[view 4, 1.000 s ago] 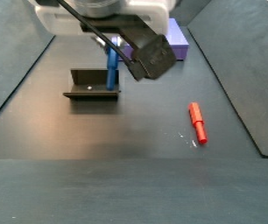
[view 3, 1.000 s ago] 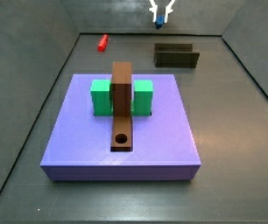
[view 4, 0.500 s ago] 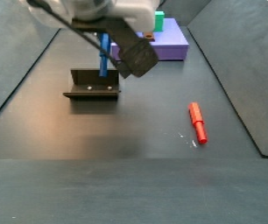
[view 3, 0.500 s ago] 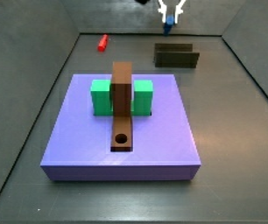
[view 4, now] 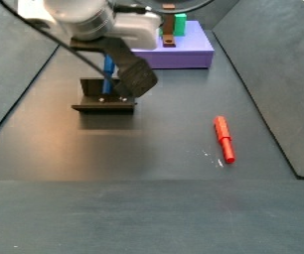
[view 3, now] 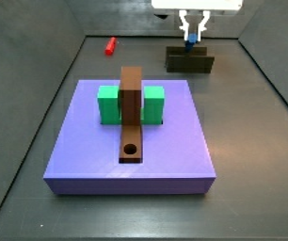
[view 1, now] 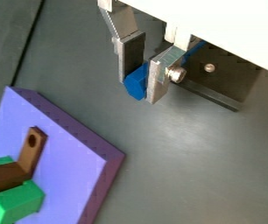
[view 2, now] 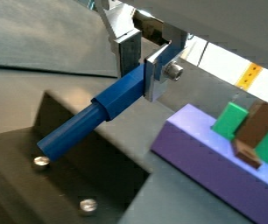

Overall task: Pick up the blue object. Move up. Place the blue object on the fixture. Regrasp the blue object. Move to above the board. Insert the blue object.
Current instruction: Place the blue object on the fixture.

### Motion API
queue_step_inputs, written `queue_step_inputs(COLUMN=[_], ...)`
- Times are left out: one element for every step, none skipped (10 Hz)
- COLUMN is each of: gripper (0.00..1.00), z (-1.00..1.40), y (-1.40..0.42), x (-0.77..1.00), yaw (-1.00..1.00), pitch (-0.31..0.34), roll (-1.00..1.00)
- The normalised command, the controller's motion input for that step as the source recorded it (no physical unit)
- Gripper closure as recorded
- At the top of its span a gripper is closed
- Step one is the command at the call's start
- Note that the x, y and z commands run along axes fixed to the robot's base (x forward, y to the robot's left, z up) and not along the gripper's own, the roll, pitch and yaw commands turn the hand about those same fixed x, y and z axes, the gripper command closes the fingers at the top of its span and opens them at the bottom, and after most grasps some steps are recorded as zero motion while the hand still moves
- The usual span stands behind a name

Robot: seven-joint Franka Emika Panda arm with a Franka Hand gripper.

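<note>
Above the fixture (view 3: 189, 62), at the far end of the floor beyond the board (view 3: 132, 141): gripper (view 2: 147, 63), silver plates clamped on the upper end of the blue object (view 2: 92, 116). Peg hanging lower end first, tip close over the fixture's recess; contact not discernible in either side view. Step in hand, by judgement: placing the peg on the fixture. Recommended: slow straight descent, peg axis kept in line with the recess, no sideways drift toward the bracket's upright wall; release only once seated, then reopening just enough for a fresh grip. Elsewhere: red peg (view 4: 224, 138) lying well apart from the fixture; green block (view 3: 111, 104) and brown bar (view 3: 132, 113) on the board, untouched.
</note>
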Motion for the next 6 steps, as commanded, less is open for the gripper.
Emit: queue_step_inputs(gripper=[1.00, 1.00, 1.00, 1.00, 1.00, 1.00], z=[-0.13, 0.00, -0.15, -0.35, -0.36, -0.38], y=[0.25, -0.03, 0.00, 0.00, 0.00, 0.00], x=[0.17, 0.01, 0.08, 0.02, 0.08, 0.00], yaw=[0.09, -0.01, -0.13, -0.04, 0.00, 0.00], pitch=[0.003, 0.000, 0.000, 0.000, 0.000, 0.000], roll=[0.13, 0.00, -0.08, -0.11, -0.17, -0.18])
